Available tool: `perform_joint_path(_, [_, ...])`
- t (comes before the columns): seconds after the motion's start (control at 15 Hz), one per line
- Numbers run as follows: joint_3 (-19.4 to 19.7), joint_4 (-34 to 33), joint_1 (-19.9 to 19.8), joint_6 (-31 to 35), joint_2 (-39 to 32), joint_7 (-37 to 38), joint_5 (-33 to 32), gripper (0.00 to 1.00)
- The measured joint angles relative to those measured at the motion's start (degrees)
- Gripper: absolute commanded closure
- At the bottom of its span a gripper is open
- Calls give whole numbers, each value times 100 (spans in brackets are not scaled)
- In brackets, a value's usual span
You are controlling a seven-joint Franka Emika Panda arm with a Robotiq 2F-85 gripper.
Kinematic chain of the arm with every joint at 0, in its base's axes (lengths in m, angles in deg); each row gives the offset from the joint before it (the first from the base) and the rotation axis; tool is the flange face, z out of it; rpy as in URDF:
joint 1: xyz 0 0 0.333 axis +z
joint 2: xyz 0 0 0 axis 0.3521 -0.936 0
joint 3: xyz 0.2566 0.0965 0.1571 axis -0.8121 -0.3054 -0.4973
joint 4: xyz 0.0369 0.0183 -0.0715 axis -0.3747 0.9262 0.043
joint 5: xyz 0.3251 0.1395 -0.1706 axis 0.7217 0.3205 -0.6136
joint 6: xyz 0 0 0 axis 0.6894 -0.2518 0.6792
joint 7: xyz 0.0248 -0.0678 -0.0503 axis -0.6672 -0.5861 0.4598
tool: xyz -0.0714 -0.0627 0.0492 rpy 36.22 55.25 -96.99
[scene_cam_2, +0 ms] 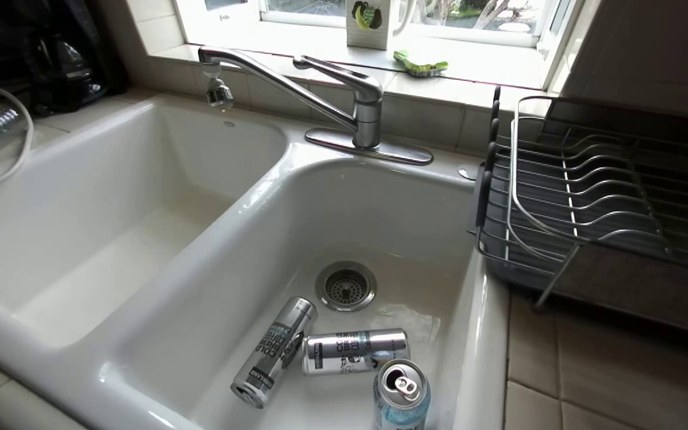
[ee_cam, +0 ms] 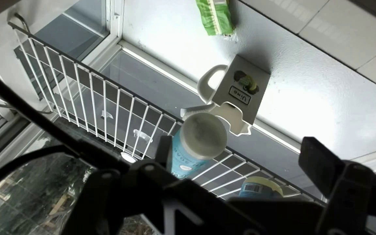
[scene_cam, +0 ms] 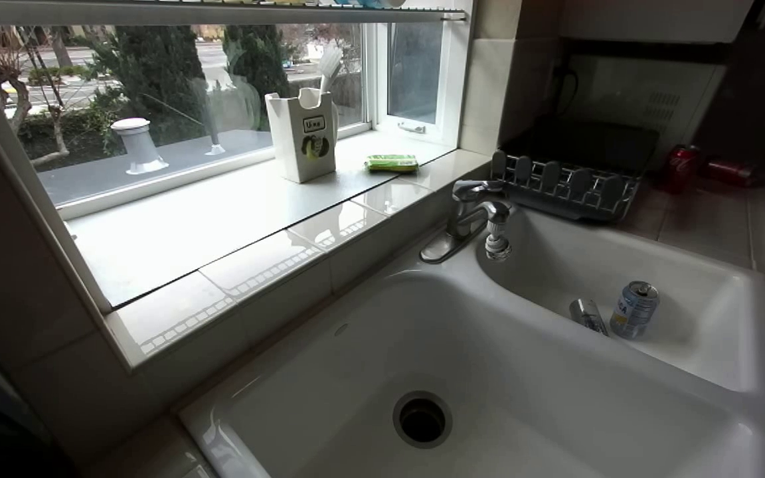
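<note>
The pincer (ee_cam: 236,145) gapes wide, empty; nearest is a blue bottle (ee_cam: 188,160) by a wire rack (ee_cam: 104,101).

Exterior views angled down, sharing sink (scene_cam: 522,385), wrist view inverted, near wire shelf (ee_cam: 105,107)

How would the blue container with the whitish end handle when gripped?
The blue container would likely roll on its side: its end is round. It may slip, as its side looks smooth. Its even outline suggests a fairly stiff wall.
</note>
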Motion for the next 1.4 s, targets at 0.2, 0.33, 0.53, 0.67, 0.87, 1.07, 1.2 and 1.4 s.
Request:
perform_joint_path(0.2, [-7,-868,-1,85,-701,42,133,0])
perform_joint_path(0.33, [-31,-1410,-6,83,-1168,101,221,0])
perform_joint_path(0.53, [-54,-1906,-7,82,-1612,125,270,0])
perform_joint_path(0.67, [-55,-2012,-10,78,-1680,127,278,0])
perform_joint_path(0.87, [-54,-2066,-21,86,-1685,127,312,0])
perform_joint_path(1.07, [-53,-2105,-127,272,-1828,145,707,0])
perform_joint_path(1.2, [-54,-2184,-189,491,-2017,145,985,0])
perform_joint_path(1.4, [-55,-2436,-216,651,-2347,147,1184,0])
